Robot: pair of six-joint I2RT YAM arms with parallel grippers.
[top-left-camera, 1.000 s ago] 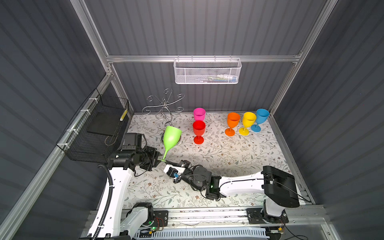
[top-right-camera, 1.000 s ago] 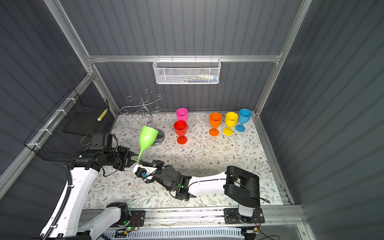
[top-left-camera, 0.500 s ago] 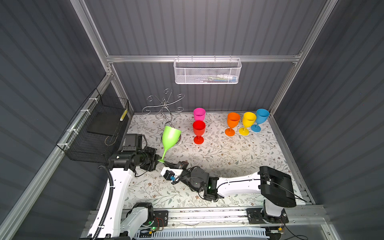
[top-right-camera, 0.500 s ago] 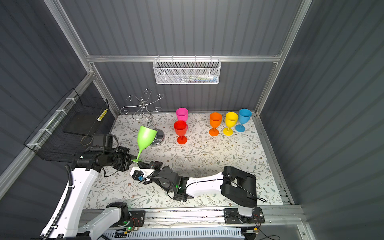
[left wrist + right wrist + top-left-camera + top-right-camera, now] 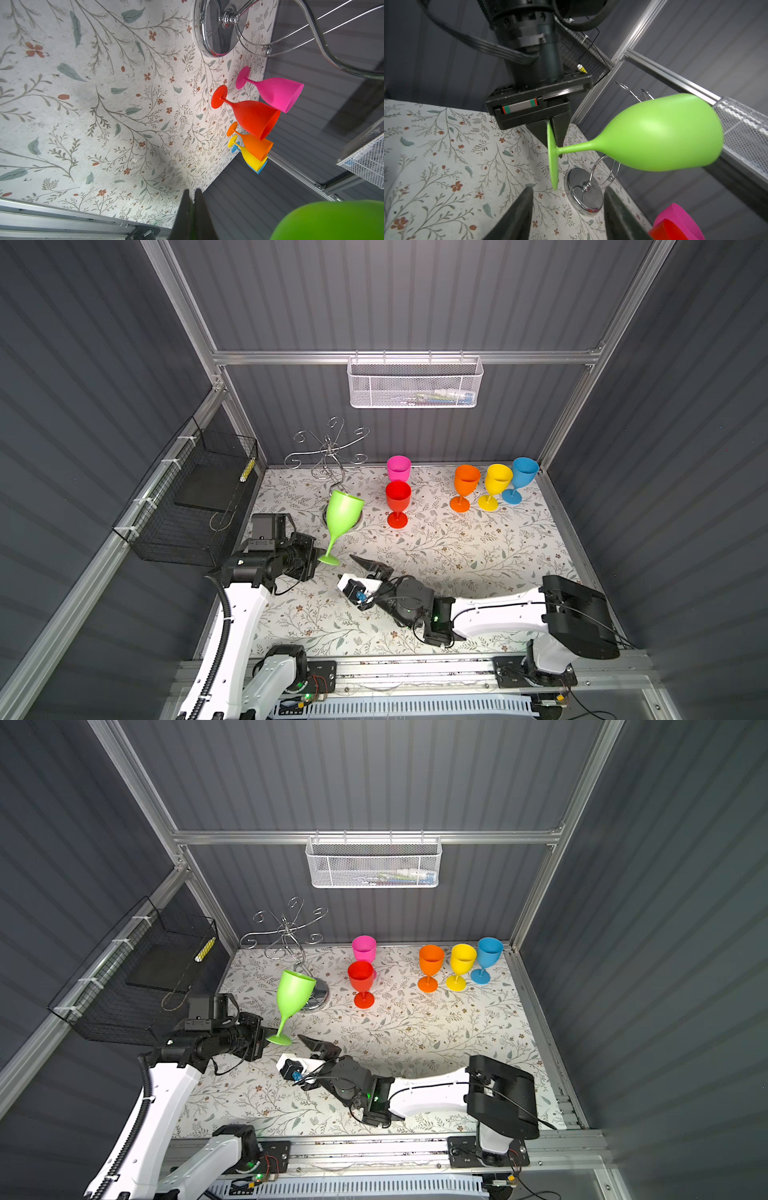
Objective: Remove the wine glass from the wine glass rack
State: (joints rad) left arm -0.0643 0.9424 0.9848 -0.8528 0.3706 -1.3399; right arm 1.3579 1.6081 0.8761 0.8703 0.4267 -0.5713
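right wrist view alone plainly showed left fingers [image 5: 561, 129] clamped on the foot of the green glass [image 5: 664, 133] (right fingers [image 5: 517, 218] apart).

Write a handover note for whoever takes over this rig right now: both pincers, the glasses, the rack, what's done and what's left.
Left pincer: shut on the foot of the green wine glass, held tilted, clear of the wine glass rack.
Right pincer: open, empty, beside that foot.
Rack: back left of the table, nothing on its arms.
Done: pink glass, red glass, orange glass, yellow glass, blue glass stand upright on the table.
Left: likely just setting the green glass down upright.
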